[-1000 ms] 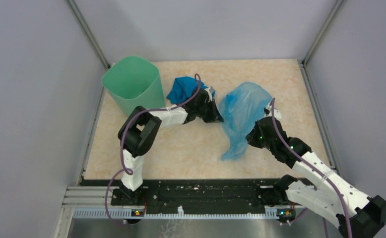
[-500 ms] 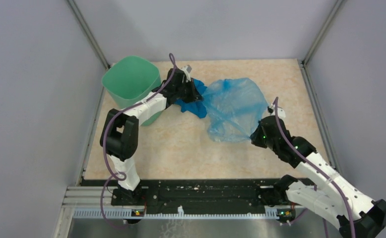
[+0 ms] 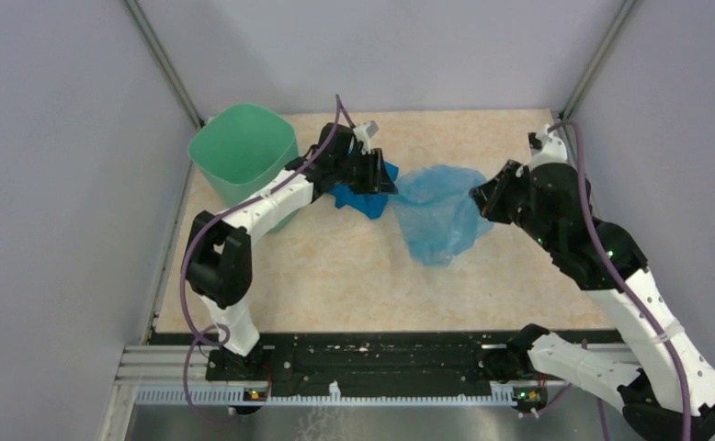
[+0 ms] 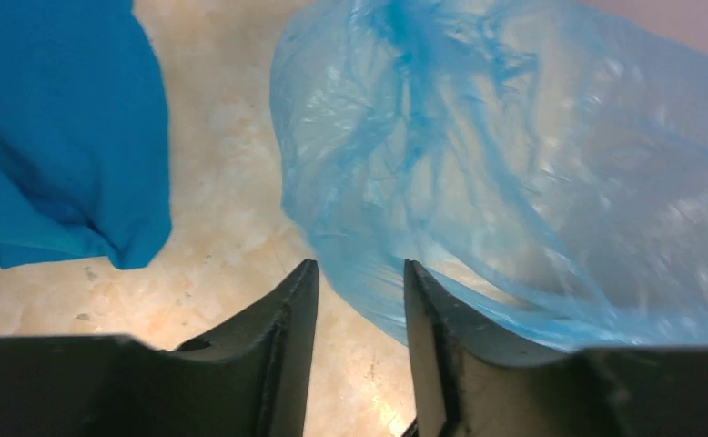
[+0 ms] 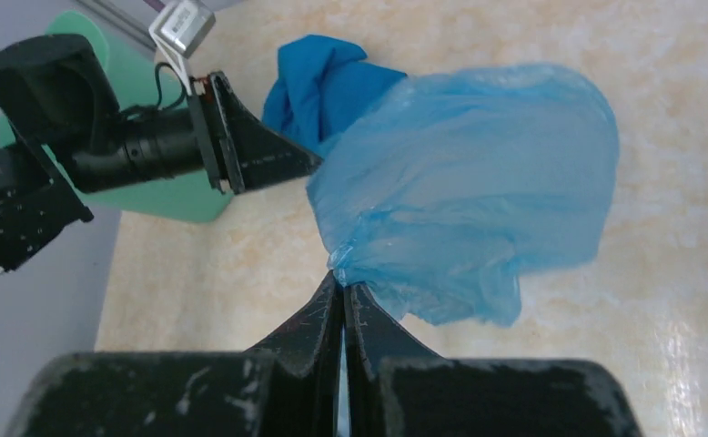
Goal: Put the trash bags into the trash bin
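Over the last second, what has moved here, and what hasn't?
The right gripper, clamped on the light-blue bag throughout, rose higher on the right side. It dragged the bag along, and the bag bunched up. The left gripper moved farther back, toward the green bin, and now sits open at the bag's left edge, holding nothing. The bin stayed in its far-left corner.

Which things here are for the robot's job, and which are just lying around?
For the job: light-blue bag, green bin, right pincer pinching the bag, left pincer open beside it.
Just lying there: dark blue cloth, as far as I can tell.
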Controlling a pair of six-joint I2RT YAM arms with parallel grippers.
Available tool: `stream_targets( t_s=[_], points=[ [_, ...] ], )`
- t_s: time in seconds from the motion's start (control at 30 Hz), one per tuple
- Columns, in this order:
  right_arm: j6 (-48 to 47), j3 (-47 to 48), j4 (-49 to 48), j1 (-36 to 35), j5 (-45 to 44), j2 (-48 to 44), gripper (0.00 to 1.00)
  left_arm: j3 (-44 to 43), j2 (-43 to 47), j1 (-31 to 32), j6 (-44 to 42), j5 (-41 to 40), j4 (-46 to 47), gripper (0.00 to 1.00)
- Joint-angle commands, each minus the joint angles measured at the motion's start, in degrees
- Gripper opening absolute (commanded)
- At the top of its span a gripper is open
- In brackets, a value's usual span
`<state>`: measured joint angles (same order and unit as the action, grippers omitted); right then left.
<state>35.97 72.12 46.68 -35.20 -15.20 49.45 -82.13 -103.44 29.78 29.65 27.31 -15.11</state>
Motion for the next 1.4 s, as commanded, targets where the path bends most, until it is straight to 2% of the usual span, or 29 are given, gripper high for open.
stream_targets(
  t_s=[0.0,0.2,0.43,0.6,0.7,0.97,1.1,1.23,1.3,1.37],
  points=[
    [-4.15,5.24,-0.61,-0.78,2.84,7.3,0.0,-1.72,8.12,1.03,-3.2,0.86,-1.41,0.5],
    [-5.2,9.76,-3.67,-0.77,3.12,15.48,0.0,-1.15,16.06,1.02,-8.73,-3.77,-6.88,0.65],
    [-5.38,12.9,-6.69,-0.83,6.09,21.45,0.0,5.47,25.72,2.96,-14.77,0.05,-4.48,0.75],
    [-5.72,14.87,-6.75,-0.83,6.38,23.08,0.0,7.91,26.81,5.51,-17.68,1.66,-4.85,0.8],
    [-5.91,15.71,-6.5,-0.75,6.65,23.65,0.0,9.4,26.75,9.14,-18.47,-0.26,-4.29,0.82],
    [-6.08,15.79,-5.99,-0.83,6.52,24.16,0.0,10.67,25.21,13.46,-16.79,-2.93,-0.52,0.83],
    [-6.15,15.77,-6.14,-0.83,6.67,24.31,0.0,10.57,23.3,15.87,-16.42,-7.46,-0.51,0.82],
    [-6.25,16.03,-6.29,-0.83,6.82,24.46,0.0,12.06,20.54,17.06,-16.63,-15.28,1.2,0.75],
    [-6.38,16.19,-6.35,-0.83,7.06,24.54,0.0,12.78,19.52,17.07,-16.37,-17.41,2.37,0.67],
    [-6.75,16.38,-6.1,-0.77,7.24,24.46,0.0,11.98,19.66,17.33,-15.41,-17.32,2.3,0.51]
  ],
)
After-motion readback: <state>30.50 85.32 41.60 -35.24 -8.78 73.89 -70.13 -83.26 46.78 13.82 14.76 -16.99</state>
